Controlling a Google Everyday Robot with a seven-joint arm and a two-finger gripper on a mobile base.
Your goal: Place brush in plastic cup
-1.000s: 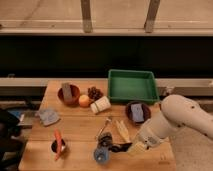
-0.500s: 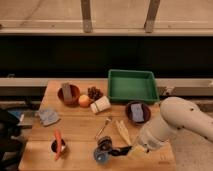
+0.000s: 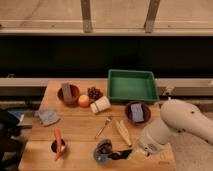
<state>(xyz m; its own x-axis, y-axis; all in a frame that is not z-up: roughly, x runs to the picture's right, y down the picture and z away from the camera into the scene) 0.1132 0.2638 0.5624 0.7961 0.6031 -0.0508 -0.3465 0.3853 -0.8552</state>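
black cup with the carrot (image 3: 58, 145) sits near the bench's (image 3: 75, 127) front left corner. next over, the plastic cup (image 3: 104, 151) is at the front edge, and the brush (image 3: 113, 153) looks to be lying across its rim, handle running right toward the gripper (image 3: 131, 154). can't tell if the fingers are open or clamped on the handle. risk as i see it: head only half in, so letting go tips the brush out, or a nudge knocks the light cup off the edge.
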